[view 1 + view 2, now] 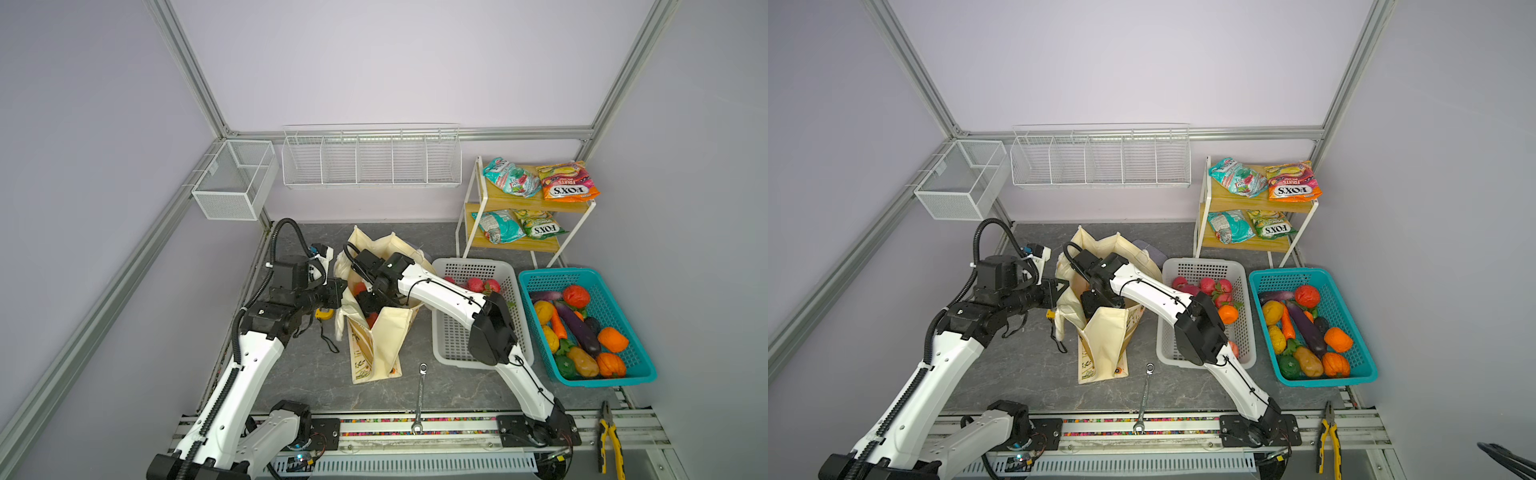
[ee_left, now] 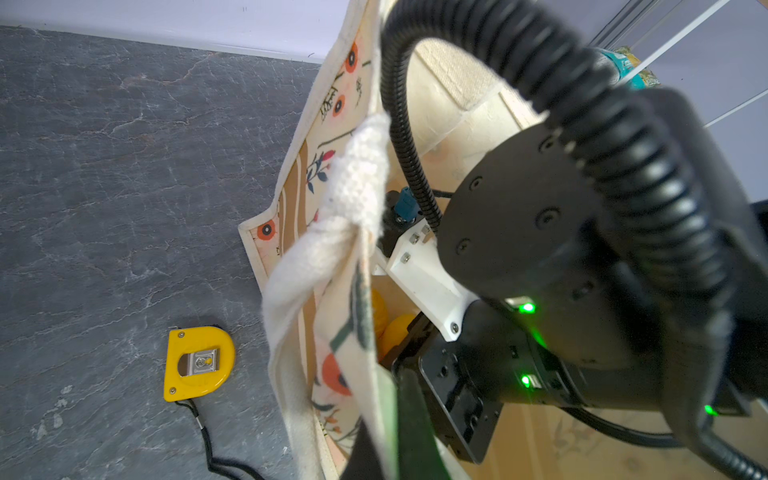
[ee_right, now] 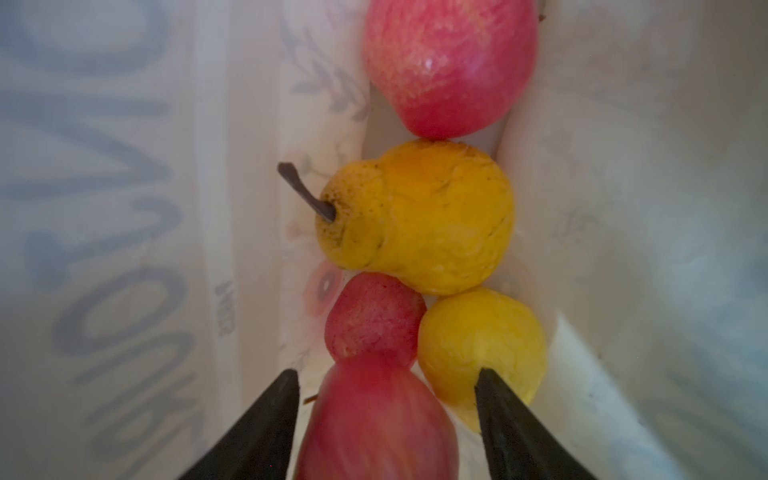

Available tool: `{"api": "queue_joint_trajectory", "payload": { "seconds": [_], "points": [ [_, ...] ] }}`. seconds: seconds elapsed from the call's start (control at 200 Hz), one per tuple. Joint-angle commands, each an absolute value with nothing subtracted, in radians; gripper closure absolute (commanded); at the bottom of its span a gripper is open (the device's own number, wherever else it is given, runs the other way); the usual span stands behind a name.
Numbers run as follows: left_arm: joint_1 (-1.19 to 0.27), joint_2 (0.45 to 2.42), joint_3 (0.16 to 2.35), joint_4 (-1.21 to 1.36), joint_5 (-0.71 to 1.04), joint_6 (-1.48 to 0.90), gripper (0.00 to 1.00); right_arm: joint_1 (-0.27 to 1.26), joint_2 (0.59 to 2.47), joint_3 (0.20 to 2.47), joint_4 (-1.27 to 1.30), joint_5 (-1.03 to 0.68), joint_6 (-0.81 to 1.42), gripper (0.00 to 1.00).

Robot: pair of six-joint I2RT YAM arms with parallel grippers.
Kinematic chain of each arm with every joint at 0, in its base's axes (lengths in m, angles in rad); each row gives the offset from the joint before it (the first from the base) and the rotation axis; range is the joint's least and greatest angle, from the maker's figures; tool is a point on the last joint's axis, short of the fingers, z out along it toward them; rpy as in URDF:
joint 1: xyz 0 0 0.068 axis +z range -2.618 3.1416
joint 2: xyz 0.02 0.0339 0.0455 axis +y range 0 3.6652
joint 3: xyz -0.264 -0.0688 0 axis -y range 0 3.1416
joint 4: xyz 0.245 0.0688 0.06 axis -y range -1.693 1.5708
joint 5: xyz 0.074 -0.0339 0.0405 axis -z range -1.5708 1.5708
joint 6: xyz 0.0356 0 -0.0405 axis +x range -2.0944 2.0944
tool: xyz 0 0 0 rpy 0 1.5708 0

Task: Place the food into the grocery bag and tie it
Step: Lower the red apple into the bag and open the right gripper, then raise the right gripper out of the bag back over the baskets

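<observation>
The cream grocery bag (image 1: pixel 382 345) (image 1: pixel 1104 345) stands open mid-table. My left gripper (image 1: pixel 343 291) (image 2: pixel 386 436) is shut on the bag's left rim, beside the white rope handle (image 2: pixel 357 183). My right gripper (image 1: pixel 368 305) (image 3: pixel 386 374) reaches down inside the bag, open. A blurred red apple (image 3: pixel 374 424) sits between its fingers, with a gap on each side. On the bag's bottom lie a yellow pear (image 3: pixel 424 216), another red apple (image 3: pixel 449 62), a small red fruit (image 3: pixel 374 320) and a yellow piece (image 3: pixel 482 345).
To the right of the bag, a grey basket (image 1: pixel 457 345) holds red fruits and an orange. A teal basket (image 1: pixel 602 380) further right holds several vegetables. Snack packets (image 1: pixel 569 183) lie on the back-right shelf. A wrench (image 1: pixel 420 395), yellow tape measure (image 2: pixel 199 361) and pliers (image 1: pixel 609 436) lie around.
</observation>
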State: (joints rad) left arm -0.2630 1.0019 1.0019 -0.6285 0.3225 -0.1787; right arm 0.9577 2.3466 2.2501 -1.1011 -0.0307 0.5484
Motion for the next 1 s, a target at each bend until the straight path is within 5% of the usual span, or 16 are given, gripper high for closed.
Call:
{"api": "queue_joint_trajectory", "payload": {
  "seconds": [0.0, 0.055, 0.085, 0.545, 0.995],
  "points": [
    [-0.268, 0.984, 0.999, -0.595, 0.338, -0.167, 1.0, 0.96, 2.283, 2.229, -1.119, 0.008, 0.548, 0.2],
    [-0.267, 0.984, 0.999, -0.595, 0.338, -0.167, 1.0, 0.964, 2.259, 2.232, -1.119, 0.022, 0.545, 0.0],
    [-0.267, 0.985, 0.998, -0.594, 0.337, -0.167, 1.0, 0.967, 2.247, 2.236, -1.122, 0.028, 0.543, 0.12],
    [-0.268, 0.994, 0.992, -0.588, 0.334, -0.157, 1.0, 1.032, 1.986, 2.304, -1.198, 0.237, 0.522, 0.12],
    [-0.279, 1.004, 0.977, -0.571, 0.329, -0.135, 1.0, 1.032, 1.404, 1.665, -1.027, 0.364, 0.626, 0.12]
  ]
}}
